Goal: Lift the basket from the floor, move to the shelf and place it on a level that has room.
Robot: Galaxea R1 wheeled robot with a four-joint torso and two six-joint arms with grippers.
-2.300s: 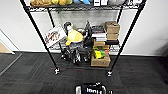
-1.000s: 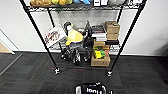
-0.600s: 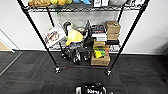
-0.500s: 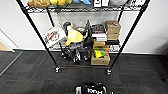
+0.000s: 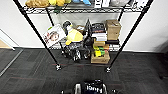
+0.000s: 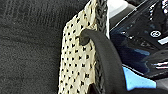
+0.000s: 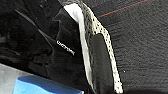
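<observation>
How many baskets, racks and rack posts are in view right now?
Basket: 1
Rack: 1
Rack posts: 4
Total: 6

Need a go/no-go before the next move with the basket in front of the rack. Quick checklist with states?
1. Basket in front of the shelf: ok, it sits at the near edge of the head view, between the two front posts.
2. Left hold on basket wall: cannot tell, a dark curved part lies against the weave, jaws not distinguishable.
3. Right hold on the basket: cannot tell, same reason.
4. Black pouch inside the basket: ok.
5. Carpet floor between basket and rack: ok, nothing lying there.
6. Lowest tier: not ok, crowded with cardboard boxes and toys.
7. Top tier: cannot tell.
</observation>
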